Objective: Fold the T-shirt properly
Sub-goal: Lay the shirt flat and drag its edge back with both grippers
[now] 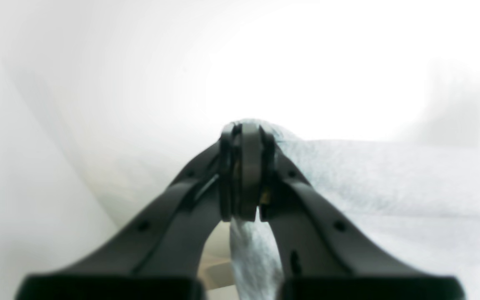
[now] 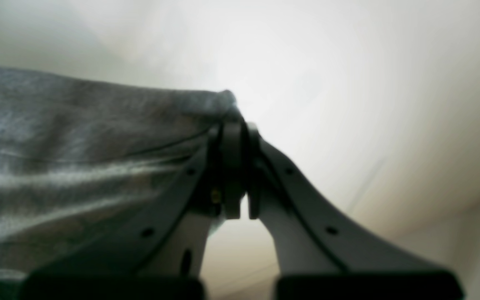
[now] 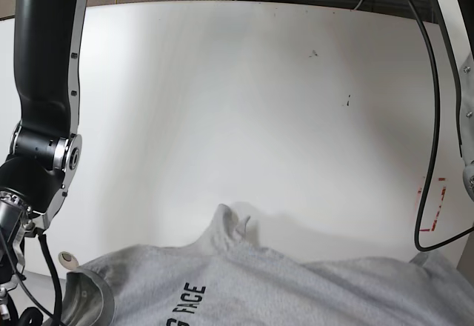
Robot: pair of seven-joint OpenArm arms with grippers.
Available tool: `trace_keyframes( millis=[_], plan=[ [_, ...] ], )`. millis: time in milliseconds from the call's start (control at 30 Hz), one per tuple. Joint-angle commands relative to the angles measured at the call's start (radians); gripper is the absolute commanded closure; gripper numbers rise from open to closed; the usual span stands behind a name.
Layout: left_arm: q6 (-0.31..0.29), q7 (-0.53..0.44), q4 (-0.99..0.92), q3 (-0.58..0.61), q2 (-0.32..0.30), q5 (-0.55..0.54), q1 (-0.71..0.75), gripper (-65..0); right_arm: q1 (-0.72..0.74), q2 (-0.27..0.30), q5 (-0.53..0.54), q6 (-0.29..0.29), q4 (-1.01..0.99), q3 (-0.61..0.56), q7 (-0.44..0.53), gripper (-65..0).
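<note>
The left gripper is pinching a fold of the T-shirt, its jaws pressed together on the cloth. Grey fabric is bulging just above the fingertips, spreading away to the right in the left wrist view, and a strip is hanging down between the two black fingers.

The right gripper is clamping the T-shirt too, jaws closed on a bunched edge. Here the cloth is stretching off to the left in the right wrist view, with long creases running across it.

In the base view the T-shirt is lying along the near edge of the white table, partly cut off by the bottom of the picture. A peak of cloth is rising at its middle, pointing toward the far side. Black letters reading "FACE" are showing near the bottom. The right arm is standing at the left of that view; a cable is hanging at the right.
</note>
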Motion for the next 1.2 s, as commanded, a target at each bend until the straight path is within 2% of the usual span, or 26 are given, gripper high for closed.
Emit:
trace_keyframes(
  millis=[0, 167, 333, 433, 633, 767, 933, 1067, 1167],
  plan=[
    [0.002, -0.022, 0.005, 0.013, 0.003, -0.015, -0.023, -1.0, 0.035, 0.010, -0.007, -0.009, 0.004, 0.002, -0.006, -1.4],
    [0.002, 0.010, 0.058, -0.004, 0.000, -0.015, 0.059, -1.0, 0.017, 0.010, -0.004, -0.009, 0.071, 0.004, -0.086, -1.4],
    [-0.002, 0.050, 0.154, -0.048, -0.001, -0.015, 0.200, -1.0, -0.103, 0.012, -0.002, -0.009, 0.186, 0.007, -0.121, -1.4],
    [-0.002, 0.076, 0.243, -0.079, -0.001, -0.015, 0.310, -1.0, -0.218, 0.014, -0.005, -0.009, 0.283, 0.014, -0.135, -1.4],
    [-0.005, 0.132, 0.404, -0.191, -0.003, -0.016, 0.585, -1.0, -0.506, -0.005, -0.001, -0.009, 0.426, 0.131, -0.174, -1.1],
    [-0.021, 0.133, 0.467, -0.240, -0.003, -0.018, 0.768, -1.0, -0.683, -0.040, 0.002, -0.009, 0.427, 0.232, -0.167, -0.8],
    [-0.122, 0.132, 0.495, -0.332, -0.003, -0.023, 0.982, -1.0, -0.875, -0.118, 0.002, -0.009, 0.427, 0.375, -0.109, -0.8],
    [-0.126, 0.125, 0.498, -0.397, 0.000, -0.020, 1.137, -1.0, -1.025, -0.175, 0.002, -0.009, 0.426, 0.455, -0.023, -0.8],
    [-0.126, 0.096, 0.498, -0.417, 0.000, -0.021, 1.232, -1.0, -1.111, -0.209, 0.002, -0.009, 0.424, 0.487, 0.006, -0.8]
  ],
)
